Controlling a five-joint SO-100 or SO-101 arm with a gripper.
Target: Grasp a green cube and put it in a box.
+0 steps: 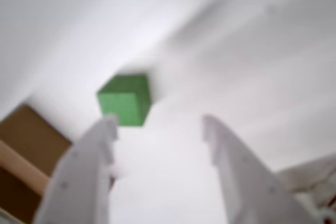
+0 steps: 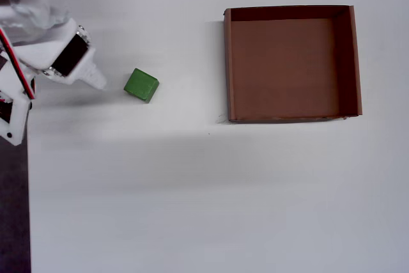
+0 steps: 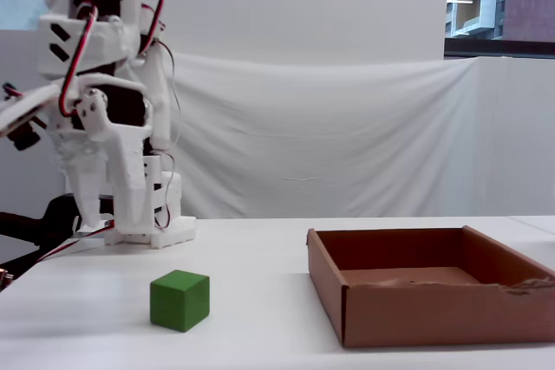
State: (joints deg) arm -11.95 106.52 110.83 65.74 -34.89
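Wrist view: the two white plastic fingers of the gripper [image 1: 160, 129] stand wide apart with nothing between them. The small bright-green solid cube [image 1: 125, 99] lies on the white table [image 1: 252, 77] beyond the fingertips, just past the left finger [image 1: 86, 171] as this view shows it — not between the jaws. A corner of the shallow brown cardboard box [image 1: 26, 145] shows at the lower left edge.

Overhead view: the green cube [image 2: 140, 85] rests on the table [image 2: 192, 190], turned slightly askew, just beside the white tip of the arm [image 2: 64, 55] at the left edge and well apart from the square box [image 2: 228, 62] at the upper right. The box floor is bare.

Fixed view: the cube [image 3: 179, 300] sits flat on the table [image 3: 251, 257] to the left of the box [image 3: 434, 311], with a clear gap between them — the white arm [image 3: 108, 119] stands folded behind, above the table, touching neither.
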